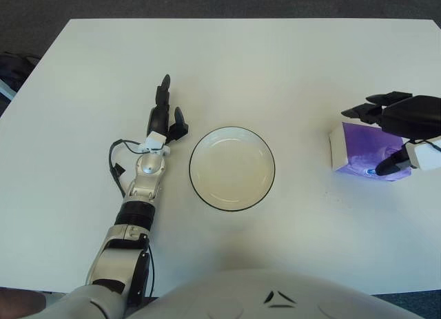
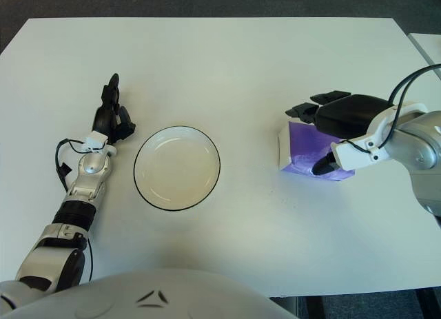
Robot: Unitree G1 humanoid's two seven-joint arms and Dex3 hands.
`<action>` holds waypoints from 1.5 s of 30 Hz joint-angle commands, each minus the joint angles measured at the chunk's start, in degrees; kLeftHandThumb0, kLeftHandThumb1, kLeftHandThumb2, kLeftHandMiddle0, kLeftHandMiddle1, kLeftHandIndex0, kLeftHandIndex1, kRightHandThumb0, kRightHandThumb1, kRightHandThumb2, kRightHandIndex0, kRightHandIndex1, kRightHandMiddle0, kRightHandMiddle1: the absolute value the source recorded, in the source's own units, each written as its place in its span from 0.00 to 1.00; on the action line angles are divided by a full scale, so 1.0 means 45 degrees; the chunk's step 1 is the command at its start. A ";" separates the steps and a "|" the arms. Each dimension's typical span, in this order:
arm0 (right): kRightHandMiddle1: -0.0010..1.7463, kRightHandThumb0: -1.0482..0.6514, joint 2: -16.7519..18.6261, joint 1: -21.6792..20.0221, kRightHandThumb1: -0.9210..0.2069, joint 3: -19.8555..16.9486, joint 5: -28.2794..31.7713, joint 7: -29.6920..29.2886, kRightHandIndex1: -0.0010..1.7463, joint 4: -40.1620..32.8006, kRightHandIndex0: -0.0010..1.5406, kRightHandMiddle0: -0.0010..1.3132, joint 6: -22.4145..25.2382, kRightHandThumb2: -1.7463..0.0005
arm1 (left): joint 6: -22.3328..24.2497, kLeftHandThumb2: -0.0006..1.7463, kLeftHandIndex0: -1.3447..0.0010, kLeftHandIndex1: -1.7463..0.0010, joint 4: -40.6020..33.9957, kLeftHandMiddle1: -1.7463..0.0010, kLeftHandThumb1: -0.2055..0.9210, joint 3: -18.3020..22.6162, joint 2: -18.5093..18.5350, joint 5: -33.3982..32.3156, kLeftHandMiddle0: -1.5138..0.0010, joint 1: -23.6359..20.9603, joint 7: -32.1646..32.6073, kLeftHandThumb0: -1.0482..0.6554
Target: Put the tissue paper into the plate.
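Note:
A purple tissue pack (image 1: pixel 355 151) with a white end lies on the white table at the right. My right hand (image 2: pixel 324 136) hovers over it, fingers spread above its far edge and the thumb (image 2: pixel 322 166) down at its near side, not closed on it. An empty white plate (image 1: pixel 232 168) with a dark rim sits at the table's middle. My left hand (image 1: pixel 165 114) shows left of the plate with its fingers extended and holding nothing.
The white table (image 1: pixel 227 64) stretches wide behind the plate. A black cable (image 1: pixel 116 164) loops beside my left wrist. Dark floor surrounds the table.

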 commanded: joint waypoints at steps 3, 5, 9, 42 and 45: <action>0.00 0.00 -0.0300 0.0102 0.00 0.0141 0.0449 0.0591 0.00 0.0328 0.00 0.00 -0.0449 0.93 | 0.0524 0.63 1.00 0.87 0.1201 1.00 1.00 -0.0289 -0.0370 0.0137 0.95 0.1596 -0.0156 0.12; 0.00 0.00 -0.0278 0.0110 0.00 0.0211 0.0502 0.0744 0.00 0.0385 0.00 0.00 -0.0468 0.93 | 0.0533 0.63 1.00 0.87 0.1192 1.00 1.00 -0.0289 -0.0360 0.0146 0.95 0.1601 -0.0155 0.12; 0.00 0.00 -0.0224 0.0152 0.00 0.0380 0.0625 0.1035 0.00 0.0464 0.00 0.00 -0.0395 0.93 | 0.0543 0.62 1.00 0.87 0.1191 1.00 1.00 -0.0289 -0.0341 0.0167 0.95 0.1600 -0.0145 0.12; 0.00 0.00 0.0104 0.0519 0.00 0.0356 0.0300 0.0527 0.00 0.0572 0.00 0.00 -0.1014 0.90 | 0.0493 0.62 1.00 0.88 0.1654 1.00 1.00 -0.0224 -0.0074 0.0172 0.96 0.1376 -0.0275 0.11; 0.00 0.00 -0.0130 0.0015 0.00 -0.0296 0.0648 0.0580 0.00 0.0414 0.00 0.00 -0.0841 0.90 | 0.0452 0.62 1.00 0.89 0.1763 1.00 1.00 -0.0223 -0.0016 0.0168 0.96 0.1328 -0.0338 0.10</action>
